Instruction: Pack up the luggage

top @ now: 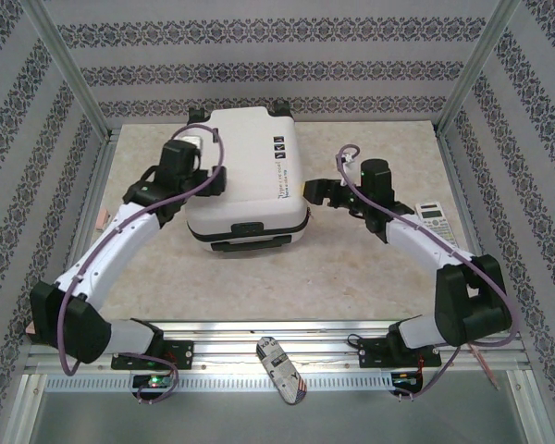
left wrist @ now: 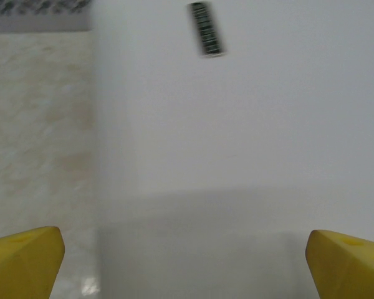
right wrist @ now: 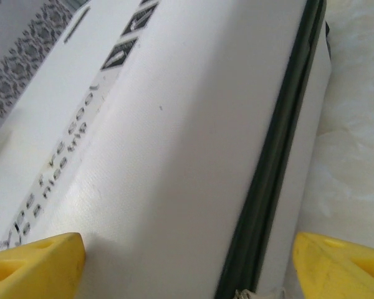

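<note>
Luggage [top: 250,176] — between left gripper [left wrist: 186,261] and right gripper [right wrist: 188,261]

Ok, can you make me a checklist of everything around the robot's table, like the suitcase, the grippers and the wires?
Surface: beige mottled tabletop, bare in front of the case.
Job's things: white suitcase lying flat, looks shut; black zipper band runs along its side.
Clutter: calculator at the right edge; small patterned item on the front rail, cannot tell what it is.
Grippers: left gripper open over the white shell; right gripper open at the case's right side.
Cables: purple cables run along both arms.
Surroundings: patterned walls, metal posts.
</note>
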